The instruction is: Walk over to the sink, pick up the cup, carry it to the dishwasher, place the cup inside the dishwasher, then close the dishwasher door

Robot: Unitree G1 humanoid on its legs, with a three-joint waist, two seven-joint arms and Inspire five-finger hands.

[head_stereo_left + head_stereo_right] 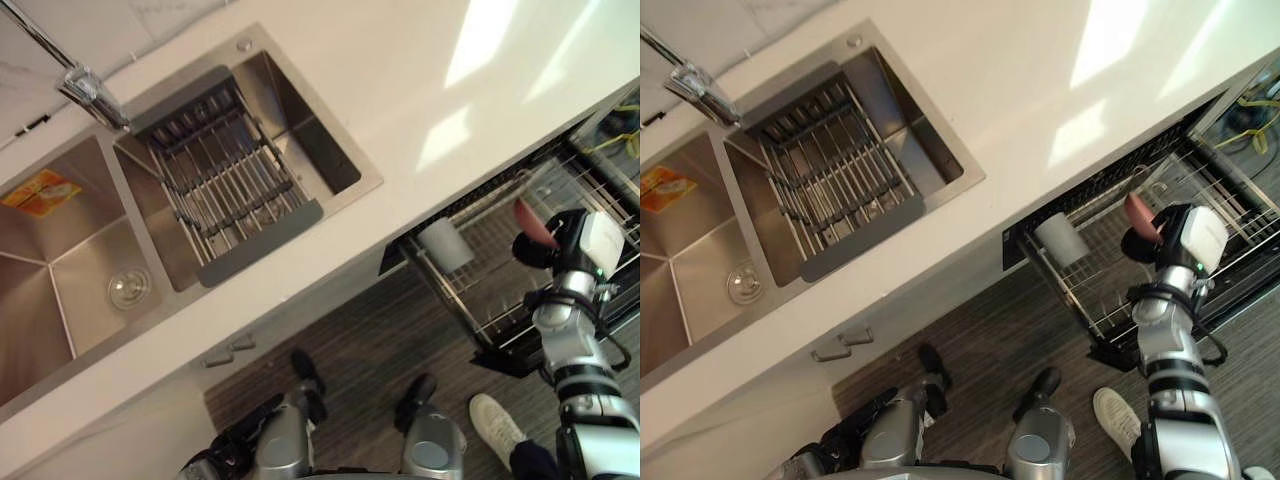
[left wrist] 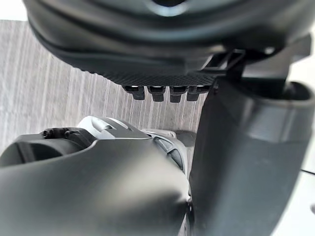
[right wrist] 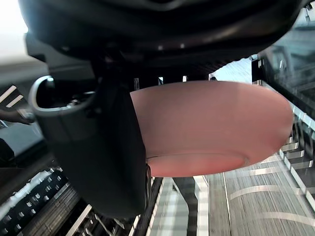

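Holds pink plate (image 3: pixel 211 128) in right hand (image 3: pixel 93 142), thumb and fingers clamped round it, above middle of pulled-out dishwasher rack (image 1: pixel 490 300). Hangs left hand (image 2: pixel 162 49) low over floor, fingers relaxed, empty. Shows grey tumbler (image 1: pixel 445 245) at rack's sink-side corner.

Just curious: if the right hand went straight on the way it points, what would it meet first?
Probably the open dishwasher's wire rack: the right hand, curled round the pink plate, points down over it, though depth is unclear.
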